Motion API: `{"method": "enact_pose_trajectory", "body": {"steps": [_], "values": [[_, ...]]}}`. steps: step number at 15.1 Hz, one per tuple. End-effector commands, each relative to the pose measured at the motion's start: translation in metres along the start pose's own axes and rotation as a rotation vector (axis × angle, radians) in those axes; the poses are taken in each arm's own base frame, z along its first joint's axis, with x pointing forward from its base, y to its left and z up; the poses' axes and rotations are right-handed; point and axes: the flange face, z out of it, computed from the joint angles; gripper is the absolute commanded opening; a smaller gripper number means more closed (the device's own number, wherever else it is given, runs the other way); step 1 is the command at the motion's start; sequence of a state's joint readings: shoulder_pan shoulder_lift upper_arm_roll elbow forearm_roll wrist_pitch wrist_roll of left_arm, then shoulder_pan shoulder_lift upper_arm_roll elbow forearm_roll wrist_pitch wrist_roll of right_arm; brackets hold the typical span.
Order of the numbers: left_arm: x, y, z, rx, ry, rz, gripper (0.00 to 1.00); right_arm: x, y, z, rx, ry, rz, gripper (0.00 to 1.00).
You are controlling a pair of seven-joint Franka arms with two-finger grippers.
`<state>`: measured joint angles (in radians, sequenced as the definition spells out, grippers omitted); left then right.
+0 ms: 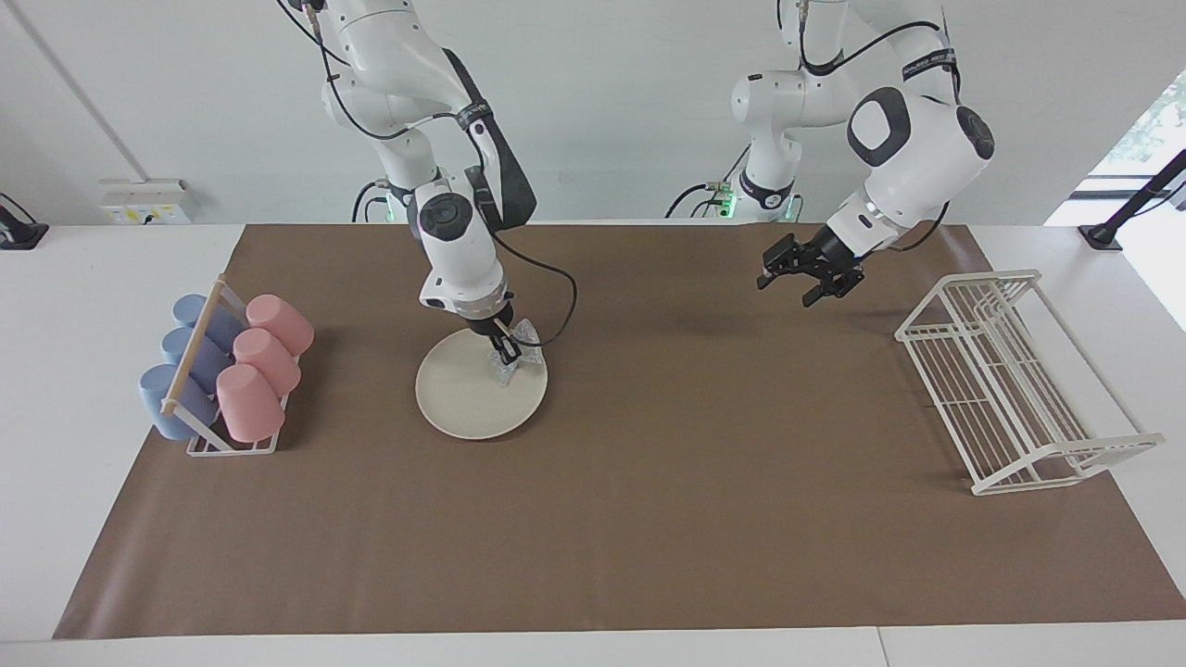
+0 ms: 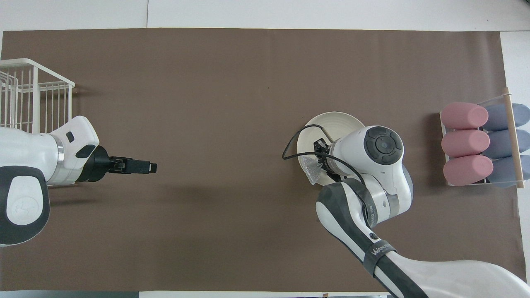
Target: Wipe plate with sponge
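The cream-white plate (image 1: 468,396) lies flat on the brown mat; in the overhead view the plate (image 2: 336,120) is half covered by my right arm. My right gripper (image 1: 507,354) is shut on the silvery, wrinkly sponge (image 1: 511,361) and presses it onto the part of the plate nearest the robots, toward the left arm's end. In the overhead view the sponge (image 2: 311,169) pokes out at the plate's edge. My left gripper (image 1: 808,281) hangs over the bare mat beside the wire rack and is moving, holding nothing.
A white wire rack (image 1: 1010,380) stands at the left arm's end of the table. A small stand with pink cups (image 1: 264,366) and blue cups (image 1: 185,361) lying on their sides is at the right arm's end. A black cable (image 1: 556,278) loops from my right wrist.
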<state>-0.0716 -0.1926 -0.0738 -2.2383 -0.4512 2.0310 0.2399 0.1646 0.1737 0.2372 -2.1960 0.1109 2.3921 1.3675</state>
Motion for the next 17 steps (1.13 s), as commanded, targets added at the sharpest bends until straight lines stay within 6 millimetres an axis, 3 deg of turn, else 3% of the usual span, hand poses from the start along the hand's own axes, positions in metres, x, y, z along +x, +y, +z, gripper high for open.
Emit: {"method": "enact_pose_trajectory", "body": {"steps": [1,3,7,9,13,17], "values": [[0.006,-0.01,-0.004,0.039,0.008,-0.012,1.0,0.002,-0.002,0.012,0.019,-0.012,0.021,0.0],[0.006,-0.01,-0.004,0.039,0.009,-0.012,1.0,0.007,-0.001,0.017,0.024,-0.012,0.013,0.0],[0.007,-0.01,-0.004,0.039,0.011,-0.046,1.0,0.065,0.009,0.014,0.031,-0.005,-0.079,0.0],[0.007,-0.01,-0.005,0.039,0.012,-0.058,1.0,0.081,0.011,0.012,0.038,-0.002,-0.104,0.0],[0.009,-0.009,-0.006,0.039,0.016,-0.061,1.0,0.084,0.008,0.012,0.06,0.006,-0.111,0.0],[0.009,-0.009,-0.007,0.04,0.021,-0.062,1.0,0.099,0.01,0.01,0.079,0.024,-0.169,0.0]]}}
